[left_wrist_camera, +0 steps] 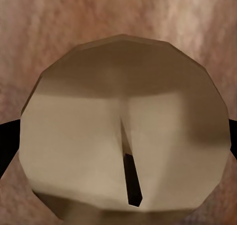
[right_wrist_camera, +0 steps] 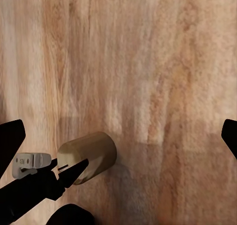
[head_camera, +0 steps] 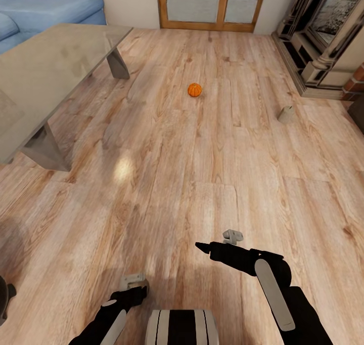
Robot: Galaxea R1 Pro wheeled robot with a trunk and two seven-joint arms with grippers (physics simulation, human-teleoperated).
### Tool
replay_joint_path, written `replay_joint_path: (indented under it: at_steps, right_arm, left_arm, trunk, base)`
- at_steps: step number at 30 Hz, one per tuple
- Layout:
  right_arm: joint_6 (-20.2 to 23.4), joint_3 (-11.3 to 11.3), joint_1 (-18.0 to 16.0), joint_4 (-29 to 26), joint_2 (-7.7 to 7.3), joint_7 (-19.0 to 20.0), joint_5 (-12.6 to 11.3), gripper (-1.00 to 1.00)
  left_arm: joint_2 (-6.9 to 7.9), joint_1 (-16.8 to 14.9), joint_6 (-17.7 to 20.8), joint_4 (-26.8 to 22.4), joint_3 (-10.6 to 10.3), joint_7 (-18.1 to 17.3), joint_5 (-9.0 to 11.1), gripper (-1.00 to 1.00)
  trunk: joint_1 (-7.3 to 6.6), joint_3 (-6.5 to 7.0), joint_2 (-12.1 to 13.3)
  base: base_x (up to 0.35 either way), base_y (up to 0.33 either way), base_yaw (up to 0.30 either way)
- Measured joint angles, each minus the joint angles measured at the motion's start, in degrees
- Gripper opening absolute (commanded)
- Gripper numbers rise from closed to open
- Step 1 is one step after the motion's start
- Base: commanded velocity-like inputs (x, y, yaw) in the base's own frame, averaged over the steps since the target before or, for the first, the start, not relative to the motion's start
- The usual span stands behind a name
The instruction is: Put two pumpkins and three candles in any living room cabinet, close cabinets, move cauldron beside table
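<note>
- One wood floor carries everything. The loose task items lie out in the open on it, well apart from the furniture.
- Table: glass top on grey legs, at the robot's left front. A blue sofa sits behind it.
- Fireplace at right rear and a glazed door straight ahead at the far wall.
- Right gripper: fingers spread wide with nothing between them, and plain floor below. It hangs forward and low. Judgement: it is kept free and ready for the next pick.
- Left gripper: drawn in close to the trunk, fingers clamped on a candle. The left wrist view looks onto the candle's wick end, with dark finger edges at both of its sides. Judgement: it is tucked in so the load rides steady while the base moves.
- Pumpkin: orange, on the floor ahead, well beyond both grippers and to the right of the table's far leg. Not yet picked up.
- Loose candle: pale beige, on the floor at right front, near the fireplace base and well apart from the pumpkin. I cannot tell whether it is upright or tipped.
- Held candle: short beige cylinder, sticking out past the left fingertips, clear of the floor.
- Judgement: the task is at an early stage. One candle is in hand and nothing is stowed. The pumpkin or the loose candle suits the free right gripper, and either one calls for a drive forward first.
</note>
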Motion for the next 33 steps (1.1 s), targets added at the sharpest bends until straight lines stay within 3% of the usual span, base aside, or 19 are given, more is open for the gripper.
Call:
replay_joint_path:
  at_steps: [16, 27, 33]
  right_arm:
    - [0.0, 0.0, 0.0, 0.0, 0.00, 0.0, 0.0, 1.00]
    - [0.0, -0.1, 0.0, 0.0, -0.01, 0.1, 0.0, 1.00]
    - [-0.1, -0.1, -0.1, 1.6, 0.00, 0.0, 0.1, 1.00]
  left_arm:
    - [-0.02, 0.0, 0.0, 0.0, 0.0, 0.0, -0.1, -1.00]
    - [-0.32, 0.0, 1.0, -0.3, -0.1, 0.3, -0.1, -1.00]
    - [-0.40, 0.0, 6.2, -4.9, -0.1, 0.3, -0.1, -1.00]
  trunk:
    - [-0.05, 0.44, 0.0]
    - [-0.34, 2.87, 0.2]
    - [-0.49, 4.21, 0.3]
  base:
    - [0.000, 0.000, 0.000]
    - [0.000, 0.000, 0.000]
    - [0.000, 0.000, 0.000]
